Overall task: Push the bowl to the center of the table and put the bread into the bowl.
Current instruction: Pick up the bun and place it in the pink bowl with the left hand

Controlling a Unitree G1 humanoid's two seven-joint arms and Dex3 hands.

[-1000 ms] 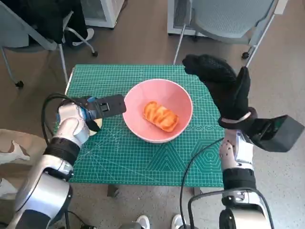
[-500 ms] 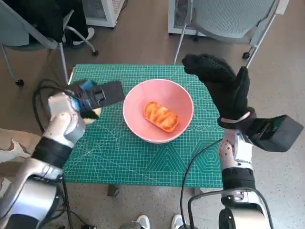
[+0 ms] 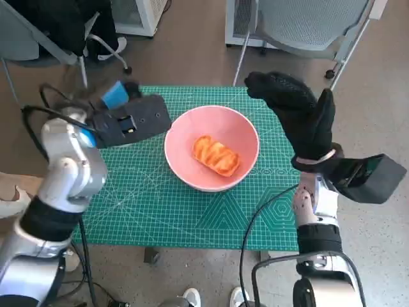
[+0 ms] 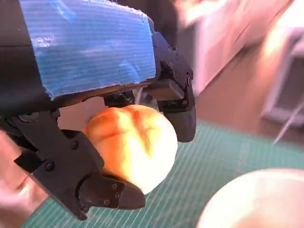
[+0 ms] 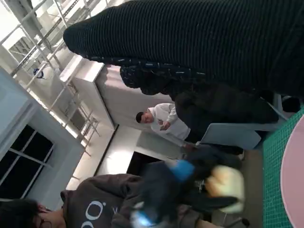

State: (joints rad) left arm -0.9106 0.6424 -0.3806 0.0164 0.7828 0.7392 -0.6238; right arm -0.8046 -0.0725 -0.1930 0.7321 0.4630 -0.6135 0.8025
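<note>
The pink bowl (image 3: 211, 148) sits near the middle of the green cutting mat (image 3: 192, 211), and a glazed, golden-orange piece of bread (image 3: 215, 155) already lies inside it, a little tilted across the bottom. A second, rounder pale bun (image 4: 130, 145) is up off the mat to the bowl's left, gripped in the left hand (image 3: 128, 121): its black fingers (image 4: 102, 192) close around the bun from both sides, with the blue tape on its back showing above. The right hand (image 3: 295, 115) in its knitted glove is raised beside the bowl's right rim, fingers spread and holding nothing. Office chairs (image 3: 300, 25) stand on the brown floor beyond the table, and people (image 5: 164, 121) are seated nearby.
</note>
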